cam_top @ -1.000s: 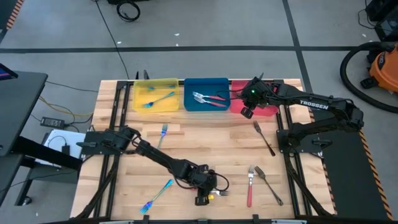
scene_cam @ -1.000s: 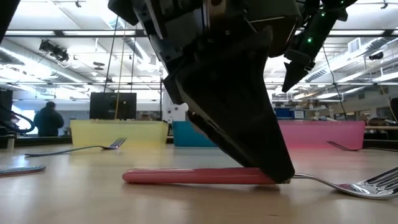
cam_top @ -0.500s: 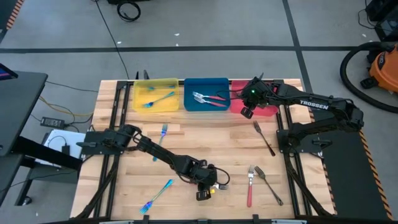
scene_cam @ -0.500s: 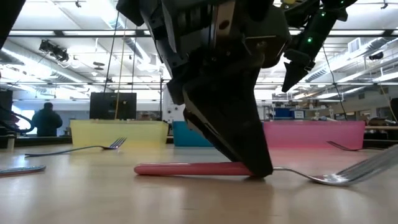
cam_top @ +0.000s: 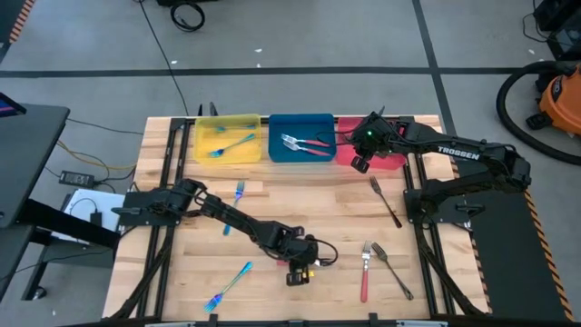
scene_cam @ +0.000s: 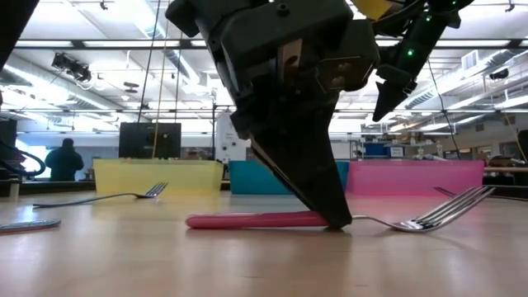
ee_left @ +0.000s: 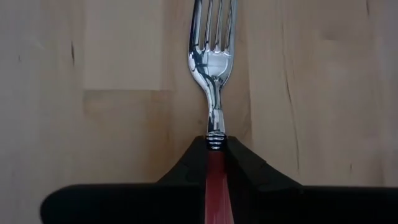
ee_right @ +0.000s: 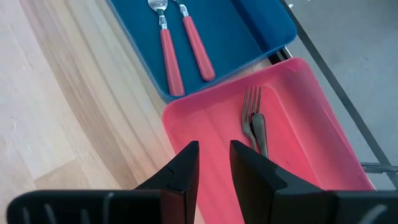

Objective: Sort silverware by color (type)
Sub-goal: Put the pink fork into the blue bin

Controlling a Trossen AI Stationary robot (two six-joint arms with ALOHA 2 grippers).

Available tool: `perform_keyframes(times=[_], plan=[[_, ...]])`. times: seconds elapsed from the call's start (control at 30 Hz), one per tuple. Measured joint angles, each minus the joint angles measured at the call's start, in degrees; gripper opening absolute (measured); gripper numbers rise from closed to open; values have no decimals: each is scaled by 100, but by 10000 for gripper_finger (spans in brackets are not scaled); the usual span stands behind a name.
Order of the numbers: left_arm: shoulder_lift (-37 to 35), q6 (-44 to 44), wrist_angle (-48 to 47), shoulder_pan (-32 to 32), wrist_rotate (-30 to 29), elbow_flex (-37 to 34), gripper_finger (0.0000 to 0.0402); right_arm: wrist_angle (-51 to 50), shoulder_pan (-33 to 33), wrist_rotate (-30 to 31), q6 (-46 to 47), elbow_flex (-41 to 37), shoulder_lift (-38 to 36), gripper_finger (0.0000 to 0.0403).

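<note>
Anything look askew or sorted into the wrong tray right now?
Nothing misplaced: teal pieces lie in the yellow tray, red-handled ones in the blue tray, dark ones in the red tray. The left hand grips a red-handled fork whose tines tilt off the table.

Tabletop [cam_top: 300, 209] stock: yellow tray [cam_top: 227, 139] w/ blue-teal forks, blue tray [cam_top: 301, 138] w/ red-handled pcs, red tray [cam_top: 395, 160] under right hand [cam_top: 361, 163]; left hand [cam_top: 298, 272] low nr front edge; loose forks [cam_top: 385, 202] scattered.
</note>
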Motion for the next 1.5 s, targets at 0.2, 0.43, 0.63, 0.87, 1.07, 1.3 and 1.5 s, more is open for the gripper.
perform_keyframes(times=[0.2, 0.43, 0.63, 0.87, 1.07, 1.3, 1.5], plan=[[-77, 500, -507, 124, -42, 381, 31, -4, 2, 0, 148, 0, 0, 98], [-115, 1180, -1697, 582, -80, 912, 14, -113, 7, 2, 155, 0, 0, 98], [-162, 1827, -1938, 1127, 106, 932, 4, -266, 7, 2, 145, 0, 0, 98], [-179, 2362, -2358, 1463, 808, 932, 3, -308, 7, 45, 102, 0, 0, 98], [-184, 2566, -2586, 1456, 841, 938, 2, -310, 7, 48, 100, 0, 0, 98], [-192, 2715, -2759, 1475, 839, 941, 6, -308, 7, 50, 152, 0, 0, 98], [-192, 2648, -2740, 1520, 839, 941, 50, -368, 7, 52, 295, 0, 0, 98]])
